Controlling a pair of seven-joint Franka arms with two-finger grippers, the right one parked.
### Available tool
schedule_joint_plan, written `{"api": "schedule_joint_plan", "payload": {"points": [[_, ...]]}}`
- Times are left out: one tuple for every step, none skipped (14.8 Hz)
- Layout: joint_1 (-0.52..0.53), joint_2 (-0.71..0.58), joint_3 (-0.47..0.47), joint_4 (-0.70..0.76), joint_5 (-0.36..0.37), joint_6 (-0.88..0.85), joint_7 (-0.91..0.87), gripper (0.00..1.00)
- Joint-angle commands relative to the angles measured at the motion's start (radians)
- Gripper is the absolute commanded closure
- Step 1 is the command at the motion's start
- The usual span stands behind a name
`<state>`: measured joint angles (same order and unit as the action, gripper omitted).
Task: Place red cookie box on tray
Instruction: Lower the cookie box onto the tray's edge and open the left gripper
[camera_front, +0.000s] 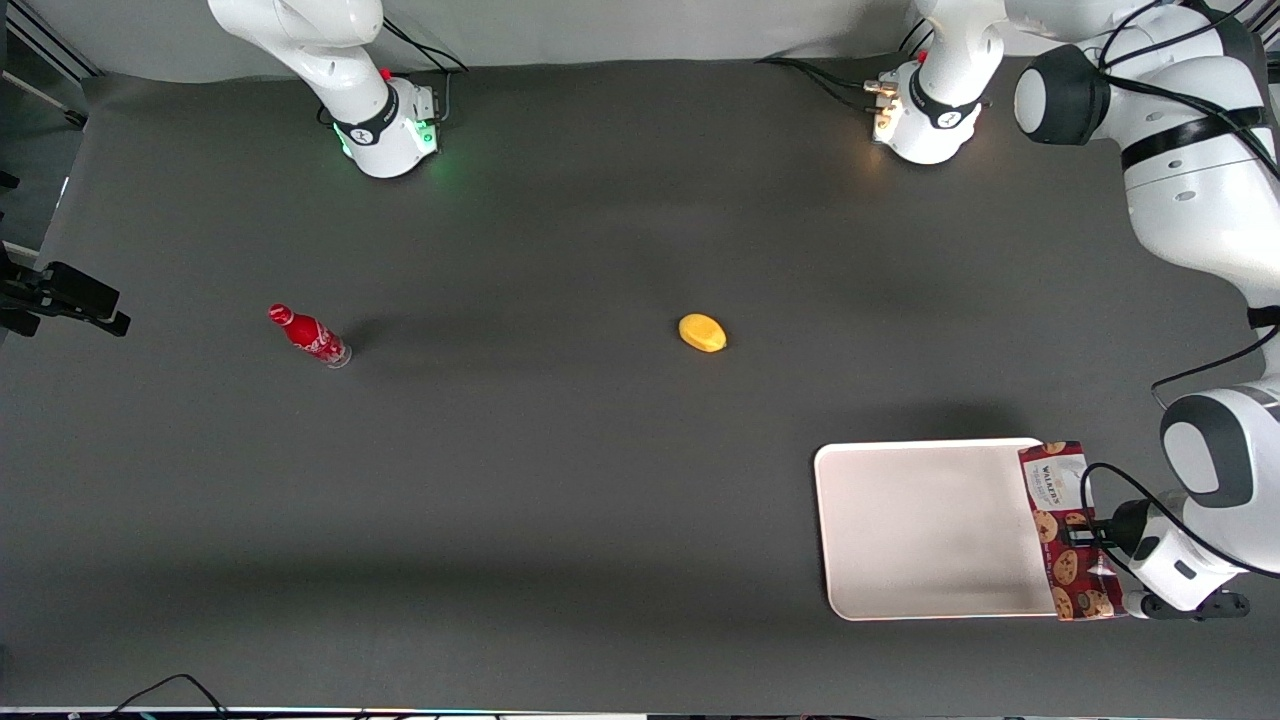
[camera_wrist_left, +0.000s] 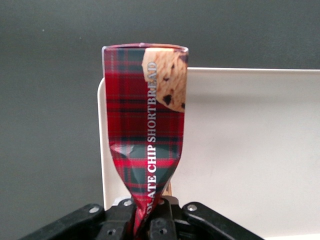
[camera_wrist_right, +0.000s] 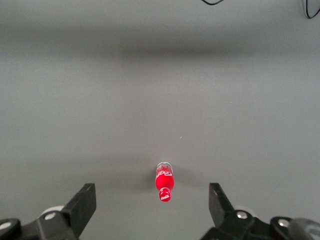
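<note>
A red bottle (camera_front: 308, 336) stands toward the parked arm's end, a yellow object (camera_front: 702, 333) mid-table. The gripper (camera_front: 1082, 531) pinches the red cookie box (camera_front: 1068, 531) over the tray (camera_front: 925, 530) rim (the wrist view shows the box (camera_wrist_left: 146, 135) crumpled between its fingers (camera_wrist_left: 160, 220)).

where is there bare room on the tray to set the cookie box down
Nearly the whole tray floor is bare, from the rim facing the yellow object down to the rim nearest the front camera. The only crowded strip is the edge at the working arm's end, where the end effector holds the red cookie box pinched above the rim.
</note>
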<state>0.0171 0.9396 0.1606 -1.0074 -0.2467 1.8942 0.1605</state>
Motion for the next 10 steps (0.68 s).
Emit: {"api": "schedule_joint_plan", "payload": {"points": [[-0.003,0.031,0.019,0.020,-0.009,0.006,-0.015,1.00],[-0.003,0.031,0.019,0.003,-0.009,0.006,-0.013,1.00],[-0.003,0.030,0.028,-0.013,-0.009,0.005,-0.007,1.00],[-0.003,0.030,0.033,-0.025,-0.009,0.006,0.001,1.00],[-0.003,0.030,0.033,-0.034,-0.011,0.006,0.004,1.00],[-0.003,0.028,0.033,-0.040,-0.011,0.006,0.004,1.00],[-0.003,0.028,0.033,-0.042,-0.013,0.008,0.004,1.00],[-0.003,0.028,0.033,-0.043,-0.013,0.008,0.004,1.00],[-0.003,0.028,0.033,-0.046,-0.013,0.008,0.004,1.00],[-0.003,0.028,0.033,-0.046,-0.013,0.017,0.004,1.00]]}}
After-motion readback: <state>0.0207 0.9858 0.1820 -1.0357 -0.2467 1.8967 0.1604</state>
